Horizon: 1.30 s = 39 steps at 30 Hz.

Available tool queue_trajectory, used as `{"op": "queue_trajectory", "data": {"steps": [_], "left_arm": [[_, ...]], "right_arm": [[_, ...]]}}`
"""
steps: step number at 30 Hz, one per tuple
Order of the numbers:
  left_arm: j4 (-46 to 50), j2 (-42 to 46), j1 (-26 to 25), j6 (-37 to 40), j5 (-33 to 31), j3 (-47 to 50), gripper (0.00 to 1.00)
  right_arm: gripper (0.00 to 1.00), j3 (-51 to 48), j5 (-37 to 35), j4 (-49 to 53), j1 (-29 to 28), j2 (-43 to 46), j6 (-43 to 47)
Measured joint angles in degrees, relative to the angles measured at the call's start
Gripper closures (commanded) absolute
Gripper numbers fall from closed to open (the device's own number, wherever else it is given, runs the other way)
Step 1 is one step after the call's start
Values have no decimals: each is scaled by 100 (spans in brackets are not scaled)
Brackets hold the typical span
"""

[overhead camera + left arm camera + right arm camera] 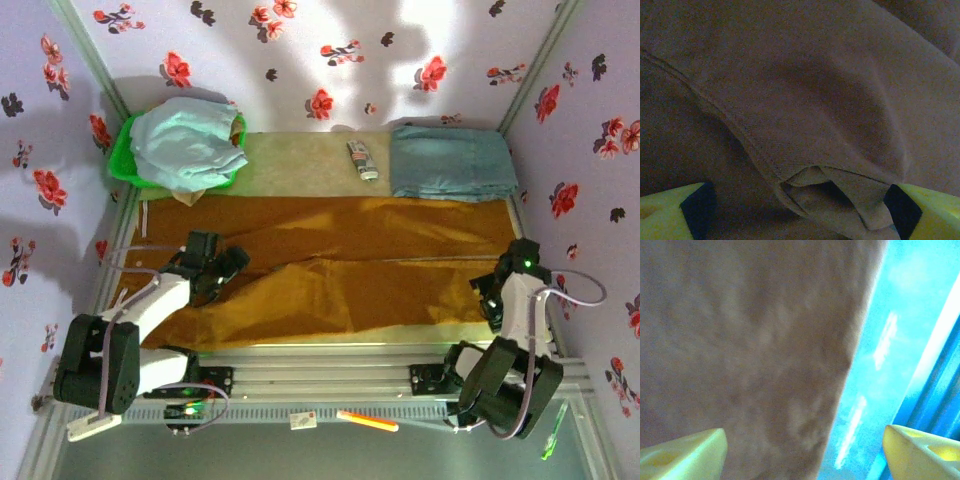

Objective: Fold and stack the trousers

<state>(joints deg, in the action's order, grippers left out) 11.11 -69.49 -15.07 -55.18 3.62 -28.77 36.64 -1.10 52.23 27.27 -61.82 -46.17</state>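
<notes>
The mustard-brown trousers [350, 260] lie spread lengthwise across the table, one leg folded at a slant over the front. My left gripper [225, 268] hovers low over their left part. In the left wrist view the left gripper [802, 215] is open, its fingers [675, 212] wide apart, and a turned-over hem of the trousers [815, 90] sits loose between them. My right gripper [495, 295] is at the trousers' right end. In the right wrist view the right gripper [802, 455] stands open over the cloth's straight edge [750, 340], one finger [925, 450] above bare table.
A green basket [122, 165] holding pale blue-green clothes sits at the back left. A folded grey-blue garment [452, 162] lies at the back right, with a small packet [362, 160] beside it. An orange pen [367, 420] rests on the front rail. Flowered walls close in three sides.
</notes>
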Motion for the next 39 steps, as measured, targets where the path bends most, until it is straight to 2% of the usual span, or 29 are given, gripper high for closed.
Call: {"op": "queue_trajectory", "data": {"steps": [4,7,10,11,12,14,21,24,29,31,32,37,39], "left_arm": [[-39,70,0,-9,0,0,8],[-101,111,0,-22,0,2,8],[-208,122,2,-50,2,35,8],[-212,122,2,-61,2,42,8],[-210,120,2,-63,2,44,8],[-212,120,2,-61,2,44,8],[-208,24,7,-9,7,-7,8],[-205,-66,7,35,50,-90,9],[-205,-181,7,153,114,-216,9],[-203,-181,9,179,133,-219,9],[-203,-181,9,188,142,-221,9],[-118,-179,42,260,155,-227,9],[-66,-179,50,286,155,-247,9]], "right_arm": [[19,-376,61,-129,55,-249,-107],[30,-520,146,-332,61,-511,-177],[61,-525,286,-579,63,-778,-221],[82,-503,302,-614,70,-809,-170],[93,-472,326,-649,90,-828,-133],[100,-452,345,-756,101,-800,-59],[100,63,339,-605,103,-13,428],[94,498,323,-492,103,11,658],[70,610,271,-426,111,72,809],[50,494,229,-426,127,146,809],[46,437,216,-409,125,166,756],[43,348,216,-323,98,260,516],[43,378,240,-358,-138,420,372]]}}
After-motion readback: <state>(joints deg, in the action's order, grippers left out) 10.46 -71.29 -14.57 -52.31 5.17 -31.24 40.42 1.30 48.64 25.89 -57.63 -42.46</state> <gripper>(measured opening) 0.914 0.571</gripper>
